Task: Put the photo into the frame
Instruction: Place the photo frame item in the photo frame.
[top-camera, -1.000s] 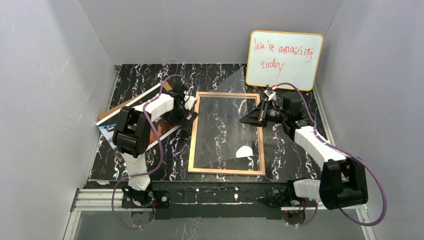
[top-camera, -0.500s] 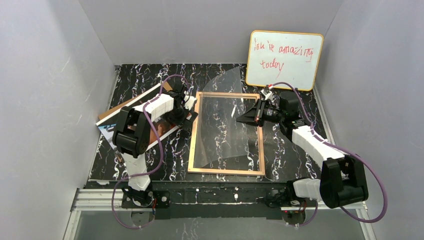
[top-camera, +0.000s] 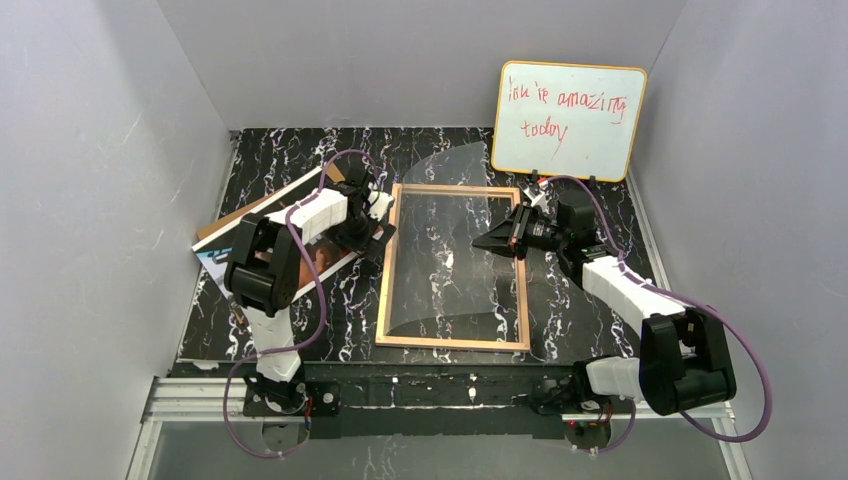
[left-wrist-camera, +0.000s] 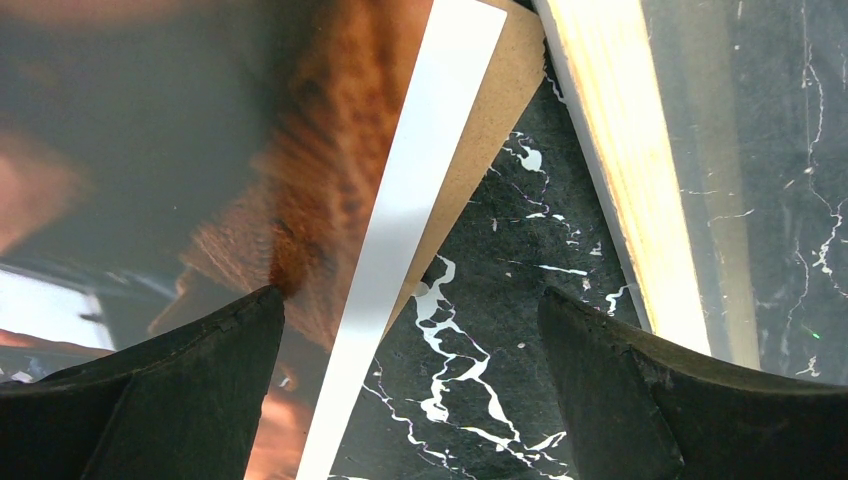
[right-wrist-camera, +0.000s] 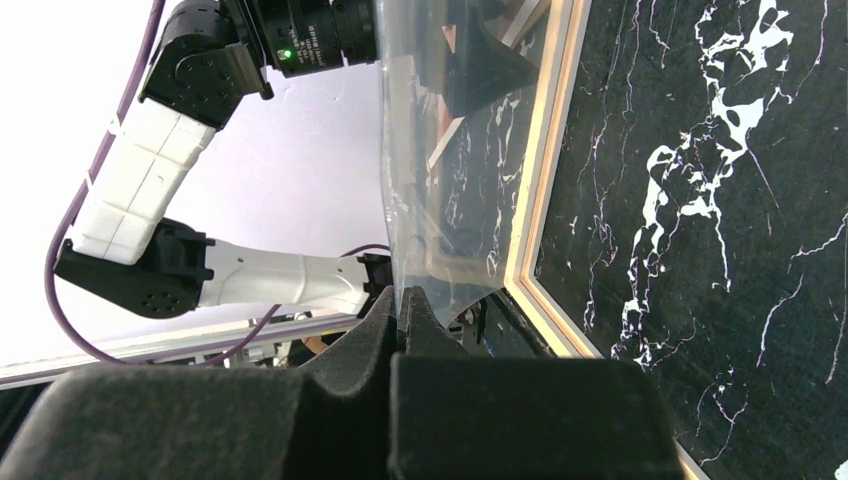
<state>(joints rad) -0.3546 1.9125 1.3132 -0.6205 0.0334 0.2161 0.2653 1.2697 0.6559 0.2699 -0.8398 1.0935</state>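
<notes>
The frame (top-camera: 384, 290) lies flat mid-table, tan wood side up. My right gripper (top-camera: 481, 241) is shut on the edge of the clear pane (top-camera: 448, 200), which is held tilted and bowed above the frame; in the right wrist view the pane (right-wrist-camera: 430, 200) rises from the pinched tips (right-wrist-camera: 402, 298) beside the frame (right-wrist-camera: 545, 200). The photo (top-camera: 212, 260) lies at the left, partly under my left arm. My left gripper (top-camera: 378, 222) stands open over the photo's white border (left-wrist-camera: 420, 170), between the photo (left-wrist-camera: 200, 150) and the frame (left-wrist-camera: 625, 170), holding nothing.
A brown backing board (left-wrist-camera: 500, 130) lies under the photo, its corner showing. An orange-rimmed whiteboard (top-camera: 568, 120) with red writing leans on the back wall at the right. Grey walls close in the black marbled table (top-camera: 590, 310).
My right gripper has barely moved, and the pane still bows over the frame. The left arm has not moved.
</notes>
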